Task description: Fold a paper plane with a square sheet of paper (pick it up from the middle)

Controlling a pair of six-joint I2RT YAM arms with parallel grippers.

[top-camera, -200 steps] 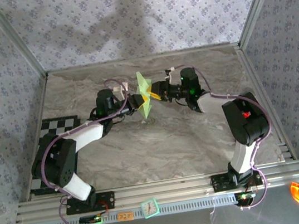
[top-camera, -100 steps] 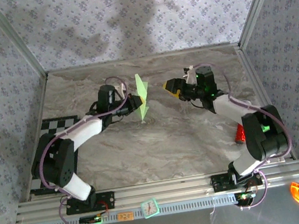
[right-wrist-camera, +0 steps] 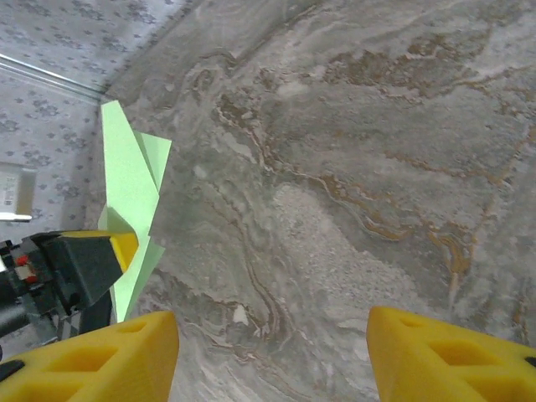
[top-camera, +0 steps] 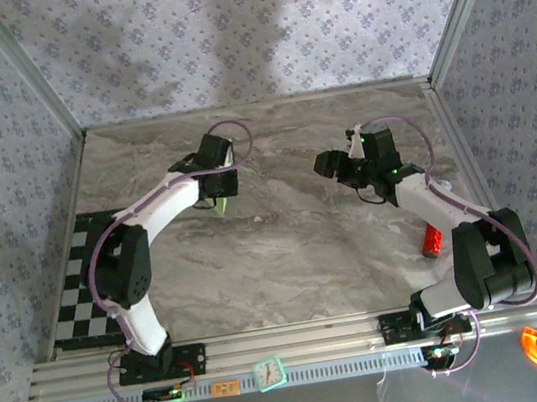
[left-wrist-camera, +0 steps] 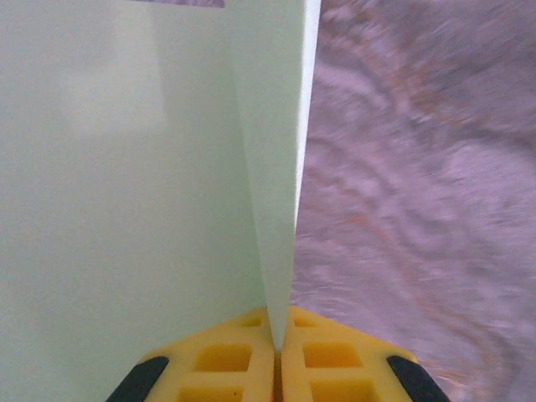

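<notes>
Left fingers (left-wrist-camera: 222, 360) pinch the folded paper (right-wrist-camera: 130, 180) — long axis crosswise — right fingers (right-wrist-camera: 452, 356) wide.

We mark the sheet of paper (left-wrist-camera: 126, 167) as plain pale green, the left fingers (left-wrist-camera: 327, 360) as yellow, the counter (right-wrist-camera: 377, 167) as veined grey-brown marble, the walls (top-camera: 253, 31) as lilac floral print, and the checkerboard (top-camera: 77, 305) as black-and-white.
</notes>
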